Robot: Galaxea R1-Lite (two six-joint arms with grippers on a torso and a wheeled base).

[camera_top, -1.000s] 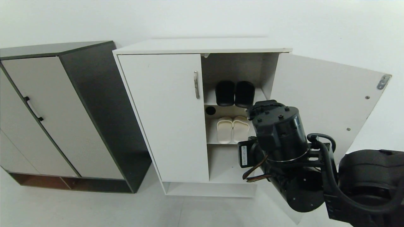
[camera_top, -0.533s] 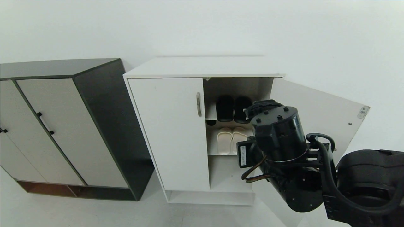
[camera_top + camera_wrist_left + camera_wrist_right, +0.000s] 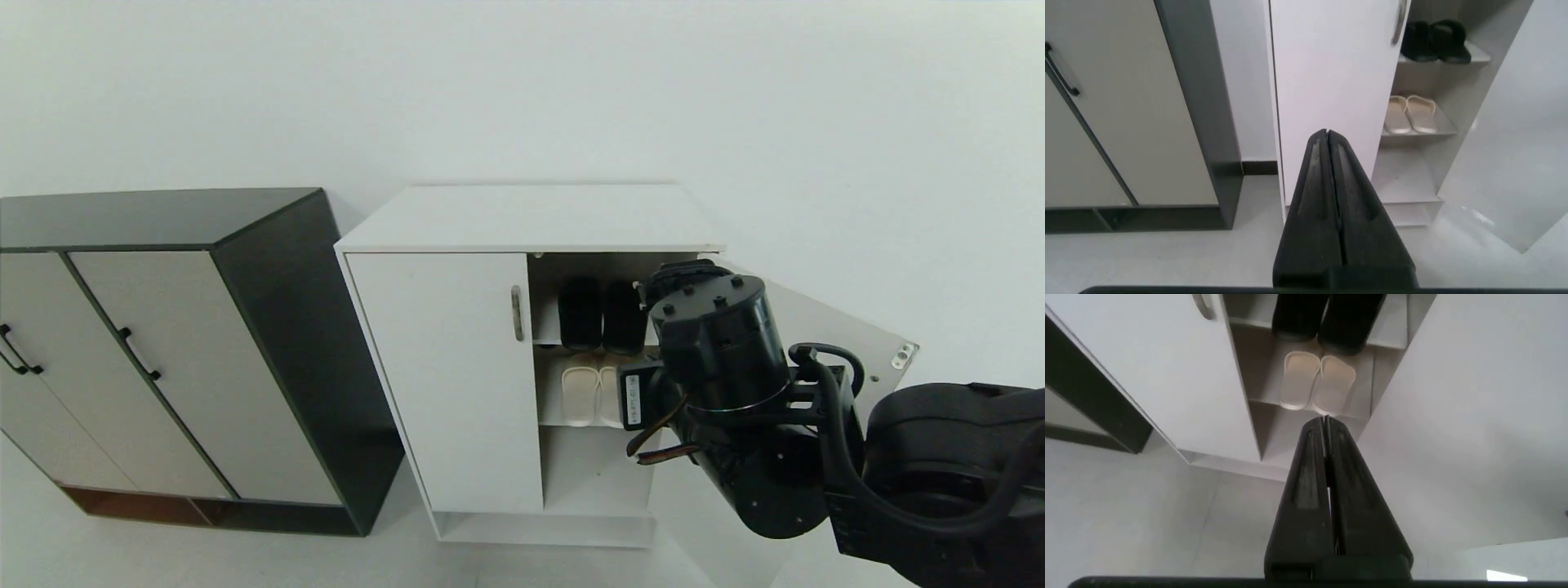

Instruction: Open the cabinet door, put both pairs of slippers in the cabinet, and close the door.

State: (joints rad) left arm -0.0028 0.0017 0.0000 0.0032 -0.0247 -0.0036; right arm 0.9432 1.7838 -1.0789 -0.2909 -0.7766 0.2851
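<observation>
Left pincer closed | right pincer closed | slippers shelved | door open

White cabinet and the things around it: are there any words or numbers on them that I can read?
On the right arm, a white label: it has print on it, but it is too small and blurred to read.
On the white cabinet, the dark cabinet, the black slippers and the white slippers: no words, numbers or signs that I can see.
</observation>
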